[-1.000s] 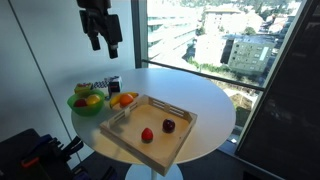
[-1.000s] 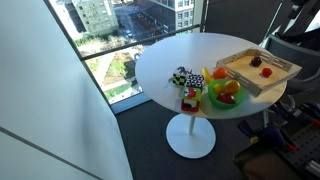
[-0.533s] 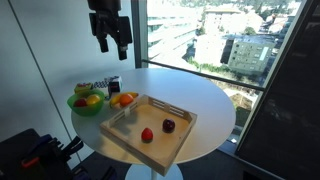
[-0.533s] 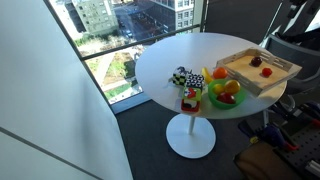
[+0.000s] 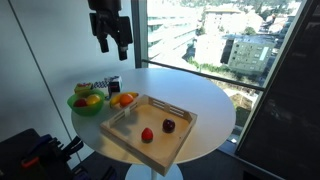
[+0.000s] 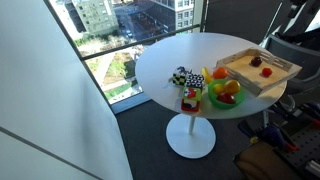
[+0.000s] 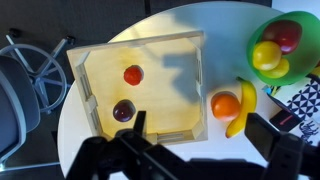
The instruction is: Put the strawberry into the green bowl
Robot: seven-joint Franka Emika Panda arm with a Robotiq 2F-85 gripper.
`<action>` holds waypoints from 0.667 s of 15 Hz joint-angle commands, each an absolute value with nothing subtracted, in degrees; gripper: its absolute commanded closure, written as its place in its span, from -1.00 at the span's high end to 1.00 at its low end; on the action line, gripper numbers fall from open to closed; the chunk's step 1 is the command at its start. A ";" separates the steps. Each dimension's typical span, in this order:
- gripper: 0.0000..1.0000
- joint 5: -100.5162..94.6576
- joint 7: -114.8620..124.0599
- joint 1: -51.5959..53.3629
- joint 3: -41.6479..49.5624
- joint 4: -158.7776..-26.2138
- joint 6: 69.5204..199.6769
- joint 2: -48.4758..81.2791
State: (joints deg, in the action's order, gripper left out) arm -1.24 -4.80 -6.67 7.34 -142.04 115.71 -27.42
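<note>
The strawberry (image 5: 147, 134) lies in the square wooden tray (image 5: 178, 143), next to a darker maroon fruit (image 5: 169, 126). In the wrist view the strawberry (image 7: 132, 74) is in the tray's middle and the maroon fruit (image 7: 124, 110) is nearer my fingers. The green bowl (image 5: 78, 108) stands beside the tray and holds several fruits; it also shows in the wrist view (image 7: 254, 46) and in an exterior view (image 6: 213, 100). My gripper (image 5: 113, 44) hangs high above the table's far side, open and empty; in the wrist view (image 7: 200, 125) its fingers are spread wide.
An orange (image 7: 226, 104) and a banana (image 7: 244, 108) lie on the white round table (image 5: 210, 100) between bowl and tray. Small boxes (image 6: 182, 78) stand near the bowl. A large window is behind the table. An office chair (image 7: 25, 75) stands beside it.
My gripper has shifted a little to the right over the last second and has held still since. Nothing on the table has moved.
</note>
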 commanded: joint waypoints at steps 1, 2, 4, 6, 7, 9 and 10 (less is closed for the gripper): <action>1.00 -1.10 -4.30 -6.70 7.37 -140.91 115.55 -26.09; 1.00 -1.03 -4.21 -6.70 7.40 -140.63 115.61 -25.51; 1.00 -1.09 -4.28 -6.75 7.50 -140.31 115.48 -24.44; 1.00 -1.54 -4.37 -7.05 7.66 -140.43 116.12 -23.49; 1.00 -1.93 -4.41 -7.28 7.73 -140.50 116.49 -22.93; 1.00 -2.26 -4.78 -7.59 8.06 -140.58 117.33 -21.89; 1.00 -2.42 -4.82 -7.81 8.21 -140.70 117.99 -21.40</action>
